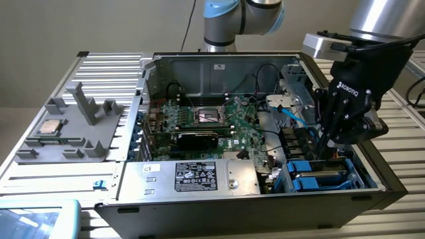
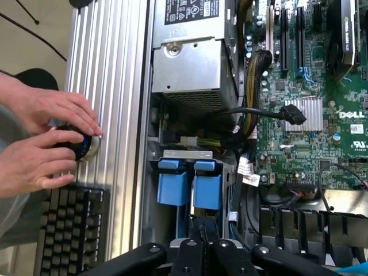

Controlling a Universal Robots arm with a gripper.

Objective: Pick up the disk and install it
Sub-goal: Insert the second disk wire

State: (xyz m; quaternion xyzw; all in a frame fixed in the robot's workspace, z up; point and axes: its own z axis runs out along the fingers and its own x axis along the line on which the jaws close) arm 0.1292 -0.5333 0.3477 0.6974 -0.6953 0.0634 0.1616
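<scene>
Beige wall is seen behind everything in the exterior view, and a slatted metal table is used as the work surface. An open computer case is laid flat on it with the green motherboard exposed in the middle. A large grey box with a black label is parked at about 6 o'clock of the board. At 9 o'clock of the case, a grey fixture is set on the table with a small square silver chip resting on it.

The gripper is reached down into the bay corner of the case, at roughly 4 o'clock of the motherboard. Its black fingers are pinched nearly together, tips down among the blue carrier rails. The disk itself is mostly buried there, sitting in the bay; only the blue plastic can really be made out, so whether anything is actually being clamped can't be told.

Over in the wrist view, the gripper is seen with fingers drawn close, tips right at the two blue rail tabs of the disk, which is slotted into the bay just beside the grey box. Off past the case edge, a person's hands are placed on a round knob, with a black keyboard lying just beside them.
</scene>
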